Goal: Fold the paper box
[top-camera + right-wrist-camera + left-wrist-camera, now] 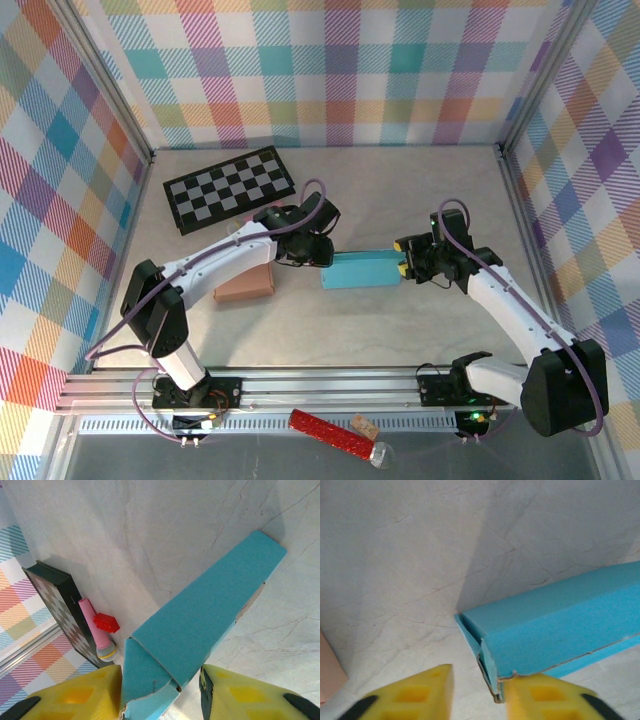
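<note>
**Blue paper box being flanked at both ends, mid-table**

The blue paper box [362, 270] is lying flat near the middle of the table [420, 190], its long axis running left to right. Bare tabletop is being left open behind it up to the plaid walls [340, 70], and in front of it down to the aluminium rail [330, 385].

At its left end the left gripper [312, 250] is being held with its fingers spread. In the left wrist view the box's torn, slightly gaping end flap [487, 672] is sitting in the gap just beside the right-hand finger [545, 700], with clear table between it and the other finger. Nothing is being pinched there.

The right gripper [408, 262] is being set around the box's right end. In the right wrist view that end [150, 680] is lying between the two yellow fingers [75, 695], close on both sides — whether it is being squeezed cannot be told.

To the left, a tan box [245, 285] is being partly covered by the left arm. A checkerboard [230, 190] is lying well behind it. A pink pen-like object [95, 627] and a small red piece [106, 622] are lying against the board's edge — their exact kind is hard to make out. A red tube [325, 430] and a cork [365, 428] are lying beyond the rail, off the table.
</note>
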